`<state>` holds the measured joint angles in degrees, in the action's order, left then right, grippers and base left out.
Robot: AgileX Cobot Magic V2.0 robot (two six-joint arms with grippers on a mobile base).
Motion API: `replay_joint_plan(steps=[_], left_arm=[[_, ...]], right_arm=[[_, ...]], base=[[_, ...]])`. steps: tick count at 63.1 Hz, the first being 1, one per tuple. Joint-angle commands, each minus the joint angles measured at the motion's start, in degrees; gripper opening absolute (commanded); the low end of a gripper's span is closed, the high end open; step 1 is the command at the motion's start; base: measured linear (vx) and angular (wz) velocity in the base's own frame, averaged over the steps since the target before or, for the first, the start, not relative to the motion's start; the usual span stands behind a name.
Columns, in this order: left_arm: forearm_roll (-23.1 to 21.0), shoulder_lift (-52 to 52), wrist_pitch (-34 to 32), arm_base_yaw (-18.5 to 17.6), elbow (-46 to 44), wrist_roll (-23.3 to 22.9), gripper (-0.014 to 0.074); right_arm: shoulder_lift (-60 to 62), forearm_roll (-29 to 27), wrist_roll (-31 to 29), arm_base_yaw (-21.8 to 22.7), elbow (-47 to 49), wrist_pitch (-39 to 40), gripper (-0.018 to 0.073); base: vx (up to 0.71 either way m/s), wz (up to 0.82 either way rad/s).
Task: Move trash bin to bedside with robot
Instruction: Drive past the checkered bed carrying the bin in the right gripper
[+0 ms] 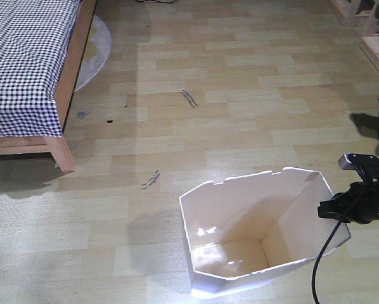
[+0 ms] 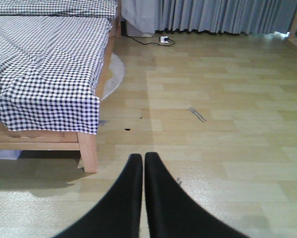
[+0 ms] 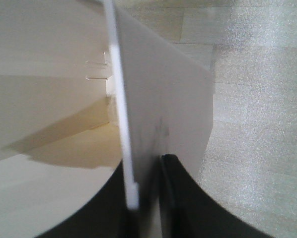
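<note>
The white trash bin (image 1: 253, 240) is held up off the floor at the bottom of the front view, its cream inside showing. My right gripper (image 1: 329, 210) is shut on the bin's right wall at the rim; in the right wrist view the thin white rim (image 3: 121, 124) runs between the two black fingers of the gripper (image 3: 144, 171). The bed (image 1: 25, 69) with its checked cover and wooden frame is at the far left, well away from the bin. My left gripper (image 2: 143, 157) hangs shut over bare floor, holding nothing, facing the bed's corner leg (image 2: 89, 151).
A round pale rug (image 1: 94, 50) lies beside the bed. Dark scuff marks (image 1: 189, 98) dot the wood floor. Wooden furniture (image 1: 373, 31) stands at the far right. Grey curtains (image 2: 223, 15) and a floor cable with plug (image 2: 161, 39) lie beyond the bed.
</note>
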<state>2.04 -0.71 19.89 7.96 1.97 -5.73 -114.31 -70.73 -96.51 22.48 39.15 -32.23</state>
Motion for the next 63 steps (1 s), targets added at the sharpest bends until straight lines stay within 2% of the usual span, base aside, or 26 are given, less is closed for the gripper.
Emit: replay_joint_plan(steps=[1, 33, 63], left_arm=[[-0.1, -0.8, -3.8, -0.2, 0.2, -0.2, -0.0006], [-0.1, -0.8, -3.8, -0.2, 0.2, -0.2, -0.0006], [-0.1, -0.8, -3.8, -0.2, 0.2, -0.2, -0.0006]], right_arm=[[3.7, -3.7, 1.1, 0.1, 1.0, -10.2, -0.0005], [3.7, -3.7, 1.1, 0.1, 1.0, -10.2, -0.0005], [3.7, -3.7, 1.1, 0.1, 1.0, -10.2, -0.0005]], base=[[0.12, 0.19], [0.15, 0.13], [0.26, -0.02]])
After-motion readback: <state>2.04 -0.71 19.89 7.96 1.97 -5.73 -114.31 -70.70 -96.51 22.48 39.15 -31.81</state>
